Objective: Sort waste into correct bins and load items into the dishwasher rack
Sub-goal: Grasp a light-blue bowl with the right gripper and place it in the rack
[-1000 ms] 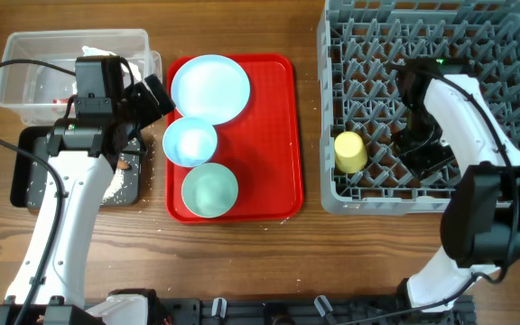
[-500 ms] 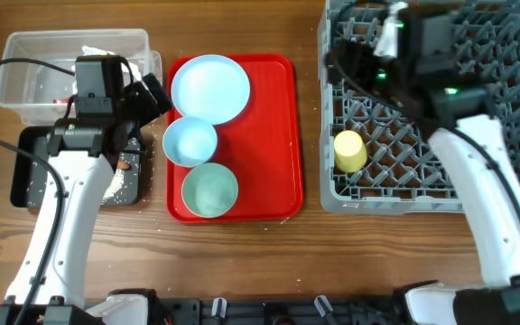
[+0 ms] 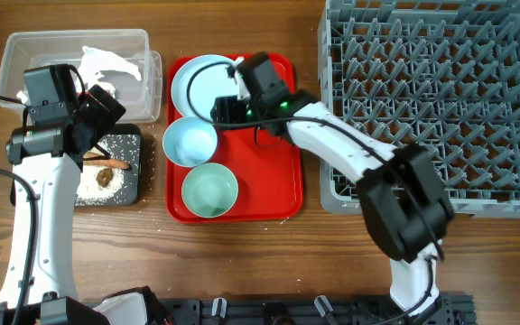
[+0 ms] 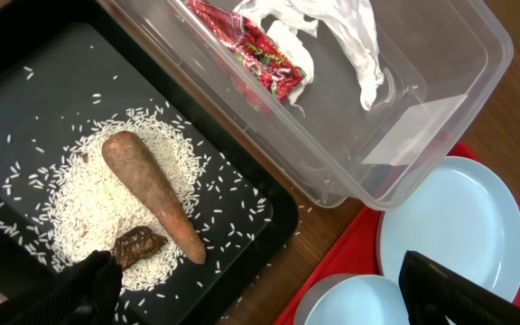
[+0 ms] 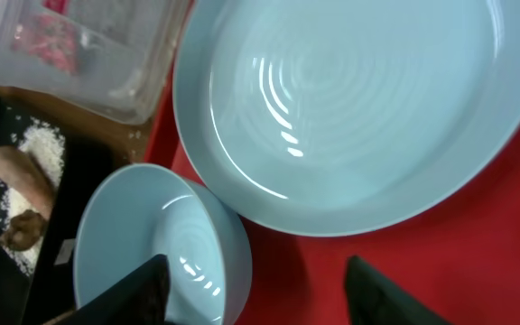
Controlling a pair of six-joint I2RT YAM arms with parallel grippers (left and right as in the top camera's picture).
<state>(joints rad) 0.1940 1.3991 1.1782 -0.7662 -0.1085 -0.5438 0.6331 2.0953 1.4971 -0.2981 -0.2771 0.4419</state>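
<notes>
Right gripper (image 5: pixel 260 293): fingers spread wide, holding nothing, hovering over the rear of the red serving tray (image 3: pixel 278 171). Pale blue plate (image 5: pixel 341 99): flat on that tray, directly below and ahead of the fingertips, not touched by them. Pale blue bowl (image 5: pixel 152 235): just beside the plate's near rim, next to one right finger. Pale green bowl (image 3: pixel 209 190): on the tray's front, beside the pale blue bowl. Left gripper (image 4: pixel 260 298): likewise wide open and empty, hanging above the corner where the black tray (image 4: pixel 25 81) meets the clear tub (image 4: pixel 441 99). Black tray contents: carrot (image 4: pixel 152 194) lying on a patch of rice (image 4: pixel 70 208), with the brown lump (image 4: pixel 140 248) touching its thin end. Clear tub contents: snack wrapper (image 4: pixel 264 54) and tissue (image 4: pixel 332 27), side by side. Changes over the last second: the right gripper has left the dishwasher rack (image 3: pixel 441 81) and crossed to the plate. The left arm has drawn back leftward, uncovering the black tray.
</notes>
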